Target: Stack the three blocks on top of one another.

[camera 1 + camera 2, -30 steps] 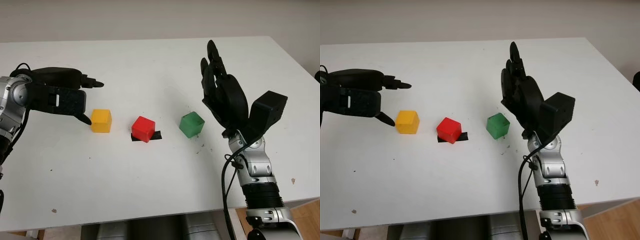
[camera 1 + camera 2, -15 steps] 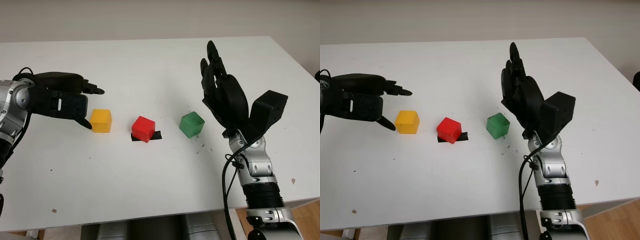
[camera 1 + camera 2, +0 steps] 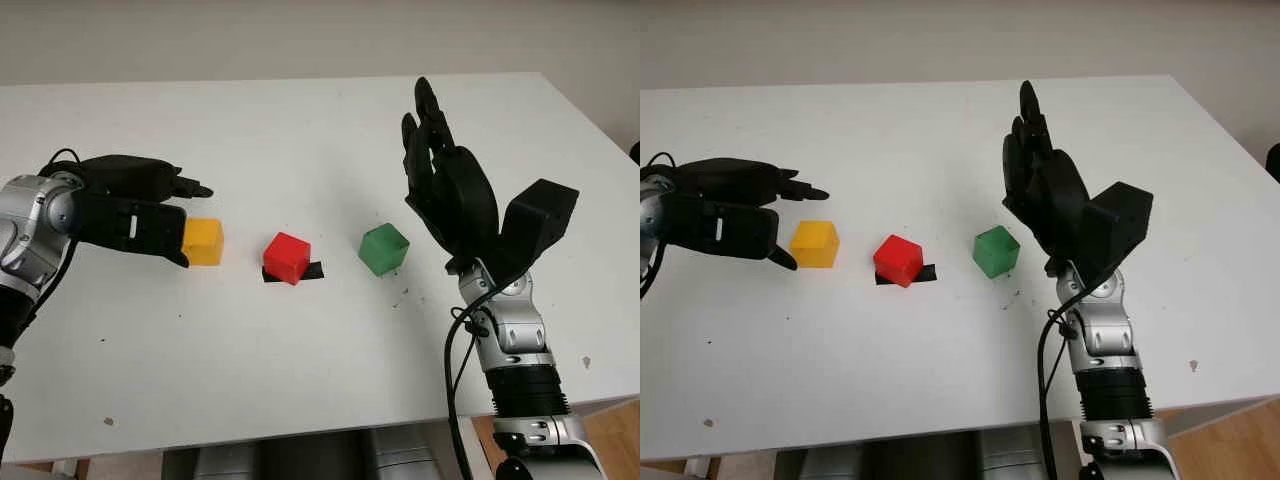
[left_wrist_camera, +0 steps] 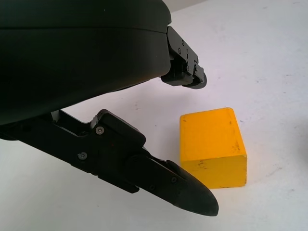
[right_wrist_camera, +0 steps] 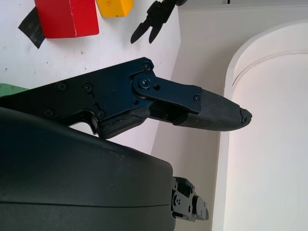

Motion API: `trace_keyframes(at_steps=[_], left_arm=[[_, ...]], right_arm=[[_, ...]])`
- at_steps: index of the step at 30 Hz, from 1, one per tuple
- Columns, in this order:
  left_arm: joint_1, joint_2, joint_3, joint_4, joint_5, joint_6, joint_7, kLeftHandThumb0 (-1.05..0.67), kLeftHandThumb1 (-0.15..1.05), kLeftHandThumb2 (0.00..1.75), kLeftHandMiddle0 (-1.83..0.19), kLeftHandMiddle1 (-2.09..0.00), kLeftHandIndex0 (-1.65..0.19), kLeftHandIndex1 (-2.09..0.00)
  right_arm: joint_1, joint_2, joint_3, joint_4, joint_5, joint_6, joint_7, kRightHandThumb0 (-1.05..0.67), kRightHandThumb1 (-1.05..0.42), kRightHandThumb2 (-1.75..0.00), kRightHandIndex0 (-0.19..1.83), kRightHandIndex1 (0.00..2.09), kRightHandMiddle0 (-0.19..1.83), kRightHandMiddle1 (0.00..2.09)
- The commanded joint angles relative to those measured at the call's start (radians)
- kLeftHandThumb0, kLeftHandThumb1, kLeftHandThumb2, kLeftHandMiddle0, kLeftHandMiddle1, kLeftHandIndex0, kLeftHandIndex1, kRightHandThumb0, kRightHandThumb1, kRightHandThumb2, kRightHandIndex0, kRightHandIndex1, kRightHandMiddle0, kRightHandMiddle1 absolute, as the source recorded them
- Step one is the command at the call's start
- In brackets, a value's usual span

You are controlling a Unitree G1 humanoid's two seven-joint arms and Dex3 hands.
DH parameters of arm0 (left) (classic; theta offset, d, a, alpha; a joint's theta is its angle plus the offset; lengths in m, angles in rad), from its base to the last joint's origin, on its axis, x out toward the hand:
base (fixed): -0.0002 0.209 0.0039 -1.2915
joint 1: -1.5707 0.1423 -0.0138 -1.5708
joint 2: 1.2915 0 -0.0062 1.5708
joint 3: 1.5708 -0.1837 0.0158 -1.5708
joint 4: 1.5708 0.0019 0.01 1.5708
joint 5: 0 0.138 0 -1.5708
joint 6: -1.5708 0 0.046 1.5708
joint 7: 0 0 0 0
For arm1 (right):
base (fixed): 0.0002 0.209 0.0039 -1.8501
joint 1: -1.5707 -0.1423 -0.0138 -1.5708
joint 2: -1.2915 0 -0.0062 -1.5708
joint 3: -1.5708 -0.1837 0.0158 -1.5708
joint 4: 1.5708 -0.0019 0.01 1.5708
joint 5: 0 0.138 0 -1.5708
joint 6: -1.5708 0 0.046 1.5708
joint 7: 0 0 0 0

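Altogether three blocks, yellow block (image 3: 203, 242), red block (image 3: 286, 257), green block (image 3: 383, 249)

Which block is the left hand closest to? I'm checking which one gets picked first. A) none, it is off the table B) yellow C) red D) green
B: the open left hand sits right beside the yellow block, its fingers on either side of it but not gripping, while the red block and green block lie farther along the row.
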Motion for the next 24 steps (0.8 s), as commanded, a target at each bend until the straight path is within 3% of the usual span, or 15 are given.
trace_keyframes(at_steps=[1, 19, 23, 24], left_arm=[[0.019, -0.006, -0.003, -0.009, 0.004, -0.003, 0.021, -0.75, 0.88, 0.06, -0.04, -0.06, -0.30, -0.06], [0.042, -0.019, -0.022, -0.003, 0.071, -0.017, 0.120, -0.76, 0.90, 0.06, -0.12, -0.07, -0.49, -0.14], [0.046, -0.015, -0.028, -0.002, 0.094, -0.021, 0.137, -0.70, 0.91, 0.06, -0.20, -0.08, -0.60, -0.23], [0.048, -0.014, -0.029, -0.002, 0.100, -0.024, 0.144, -0.69, 0.92, 0.06, -0.22, -0.07, -0.59, -0.34]], right_arm=[[-0.009, -0.005, -0.004, -0.019, 0.000, 0.000, -0.001, -0.76, -1.05, -0.70, -0.19, 0.00, -0.19, 0.00], [-0.008, -0.003, -0.007, -0.026, 0.005, 0.010, -0.006, -0.76, -1.05, -0.70, -0.19, 0.00, -0.19, 0.00], [-0.009, -0.005, -0.006, -0.025, 0.007, 0.011, -0.002, -0.76, -1.05, -0.69, -0.19, 0.00, -0.19, 0.00], [-0.009, -0.006, -0.006, -0.025, 0.007, 0.011, -0.001, -0.76, -1.05, -0.70, -0.19, 0.00, -0.19, 0.00]])
